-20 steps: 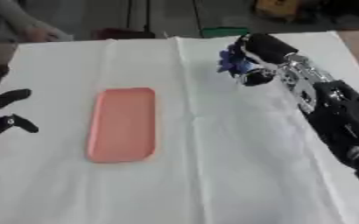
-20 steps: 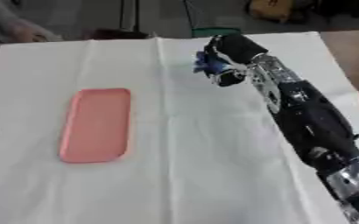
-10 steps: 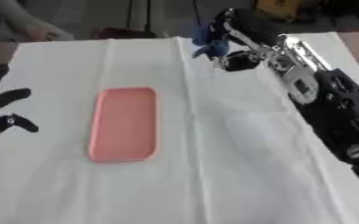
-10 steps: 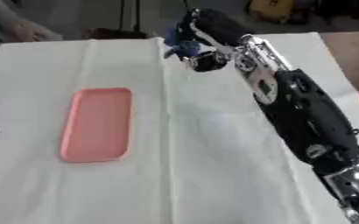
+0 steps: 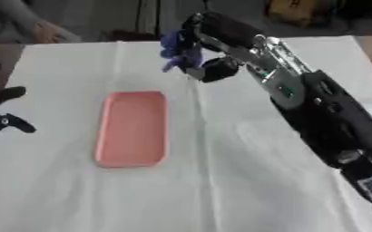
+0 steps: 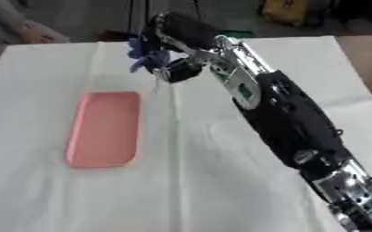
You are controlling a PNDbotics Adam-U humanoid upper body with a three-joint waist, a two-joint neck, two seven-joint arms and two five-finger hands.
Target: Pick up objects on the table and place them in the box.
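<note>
My right hand reaches across the table from the right and is shut on a small blue-purple object. It holds the object in the air, just beyond the far right corner of the pink tray. The tray lies lengthwise on the white cloth at centre left and has nothing in it. My left hand hovers at the left edge, fingers open, well apart from the tray.
White cloth covers most of the table. A person's hand shows past the far left edge of the table. A yellow thing stands on the floor beyond the far edge.
My right hand has carried the blue-purple object leftward, from the table's far right to just past the tray's far corner. The left hand has stayed put.
</note>
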